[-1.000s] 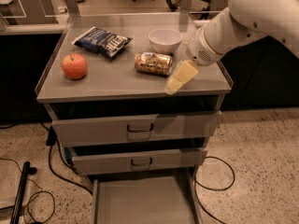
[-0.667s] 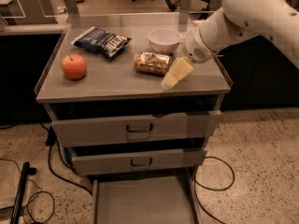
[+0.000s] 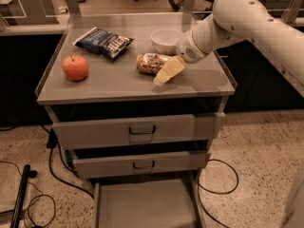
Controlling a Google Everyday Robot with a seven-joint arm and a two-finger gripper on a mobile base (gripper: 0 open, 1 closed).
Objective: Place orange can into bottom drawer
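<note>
Lying on its side on the grey worktop (image 3: 123,85), the orange can (image 3: 149,63) sits right of centre, just in front of a white bowl (image 3: 166,40). The pincer (image 3: 164,75) is at the can's right end, angled down toward the worktop surface, with its tip just in front of the can. It is released, but whether it touches the can cannot be told. The white arm (image 3: 237,15) enters from the upper right. A red apple (image 3: 75,67) stands well apart at the left, and a dark blue chip bag (image 3: 103,42) lies behind it. The bottom drawer (image 3: 145,205) is pulled out below, its flat floor showing. The two upper drawers (image 3: 137,129) are slightly ajar.
</note>
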